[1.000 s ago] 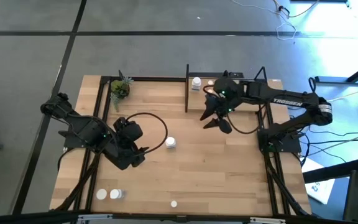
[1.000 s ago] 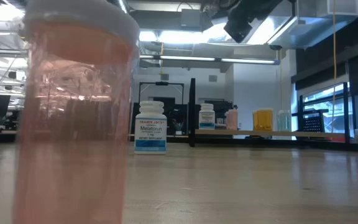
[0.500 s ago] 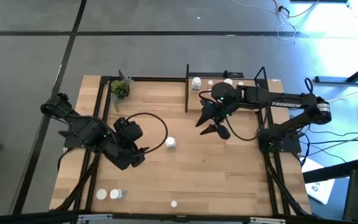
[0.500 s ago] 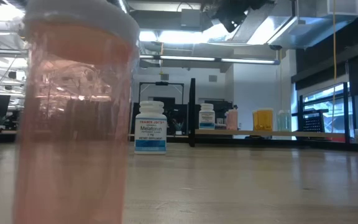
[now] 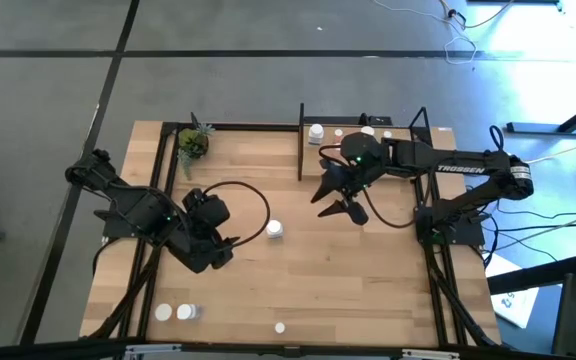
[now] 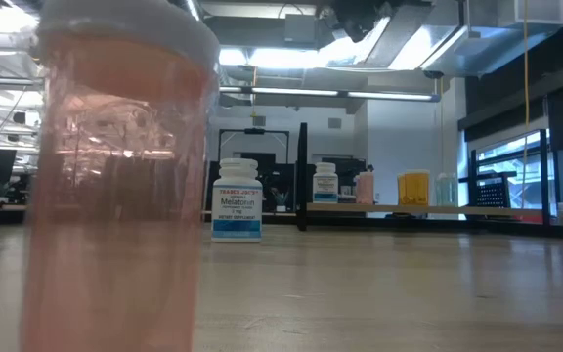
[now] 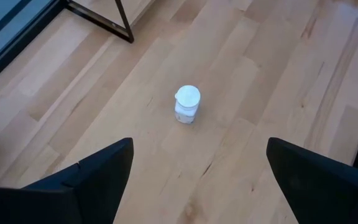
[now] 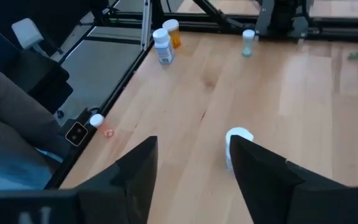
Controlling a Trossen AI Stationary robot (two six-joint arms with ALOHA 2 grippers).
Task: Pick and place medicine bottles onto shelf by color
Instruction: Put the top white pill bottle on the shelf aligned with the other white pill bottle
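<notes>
A white medicine bottle (image 5: 275, 230) stands upright on its base in the middle of the table, also in the left wrist view (image 7: 187, 104) and the right wrist view (image 8: 237, 138). My right gripper (image 5: 338, 205) hangs open above the table between the shelf (image 5: 368, 165) and this bottle, nothing between its fingers (image 8: 194, 180). My left gripper (image 5: 230, 245) waits open to the bottle's left, fingers wide (image 7: 197, 186). Several bottles stand on the shelf: white (image 6: 325, 183), pink (image 6: 365, 186), orange (image 6: 413, 188), pale green (image 6: 445, 188).
A pink bottle (image 6: 115, 186) stands right at the near edge in front of the low camera. Two more bottles (image 5: 174, 312) stand at the near left corner. A small plant (image 5: 193, 142) is at the far left. The shelf's black posts (image 5: 301, 140) rise at the far right.
My right gripper has gone a little toward the table's left, away from the shelf and toward the white bottle in the middle, rising slightly and tipping its fingers up a bit. It stays open. The bottles have not moved.
</notes>
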